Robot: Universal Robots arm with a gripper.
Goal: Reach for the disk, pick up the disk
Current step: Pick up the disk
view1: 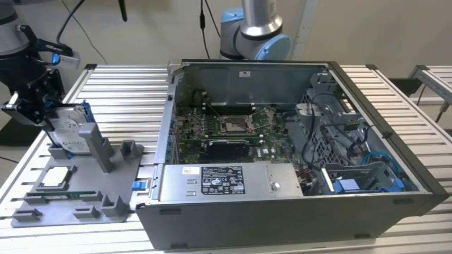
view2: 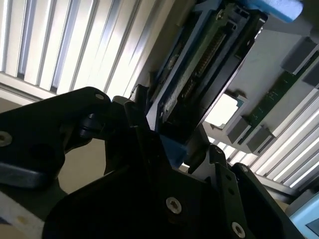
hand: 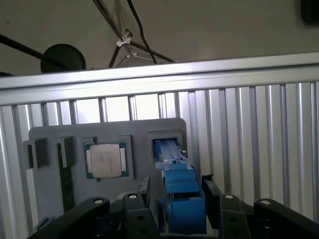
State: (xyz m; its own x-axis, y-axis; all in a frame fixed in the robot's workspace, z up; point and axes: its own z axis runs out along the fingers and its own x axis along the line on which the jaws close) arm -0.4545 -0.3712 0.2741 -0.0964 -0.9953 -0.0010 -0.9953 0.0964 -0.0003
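Two black fingers (hand: 143, 196) of the gripper (hand: 177, 194) stand either side of the disk (hand: 182, 189), apart and not yet pressed onto it. In the first wrist view a sliver of light shows between one finger and the blue rail. The disk (view1: 71, 132) stands on edge in a slot of the grey holder (view1: 116, 185) on the slatted table (view1: 120, 90). That is at the exterior view's left, well apart from the open computer case (view1: 282, 222).

What worries me is the off-centre fit. To my eye one finger sits closer than the other, so a closing squeeze could shove the disk sideways against the slot wall. The rails are plastic and may flex or slip under the pads. A pull out of line with the slot could jam the disk and drag the holder up with it, jolting the chip (hand: 105, 160) that lies in its pocket just beside.
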